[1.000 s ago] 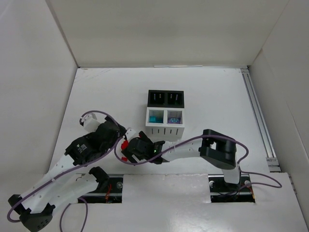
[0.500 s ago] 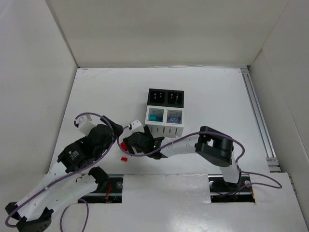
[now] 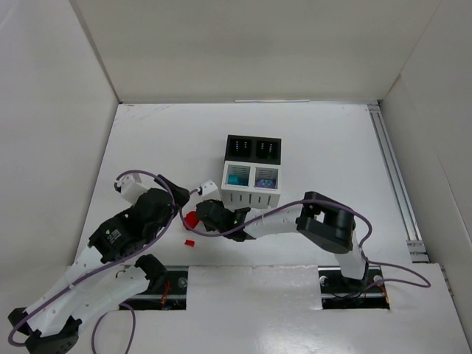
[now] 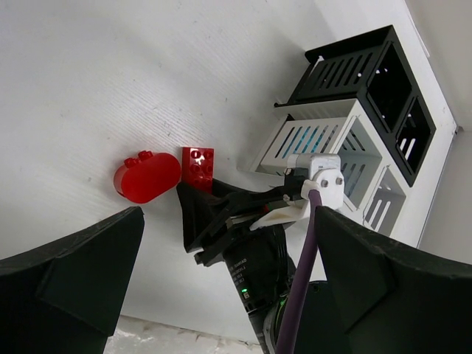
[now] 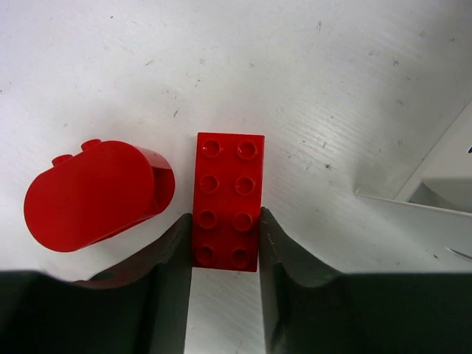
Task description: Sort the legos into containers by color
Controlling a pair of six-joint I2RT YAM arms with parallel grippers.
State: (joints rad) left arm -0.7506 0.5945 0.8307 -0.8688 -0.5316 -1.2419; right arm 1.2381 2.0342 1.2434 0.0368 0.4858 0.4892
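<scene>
Brick (image 5: 228,200), red, 8 studs, pinched in right jaws; left jaws wide, empty.

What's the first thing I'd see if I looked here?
The bright red brick on the white table, squeezed between the right tool's two dark fingers. A rounded red piece lies right beside it. Nearby stands a block of four bins, two white, two black.

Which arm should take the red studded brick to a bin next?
Right. The right gripper clamps both long sides of the red brick; the left gripper hangs open, set back from it.
</scene>
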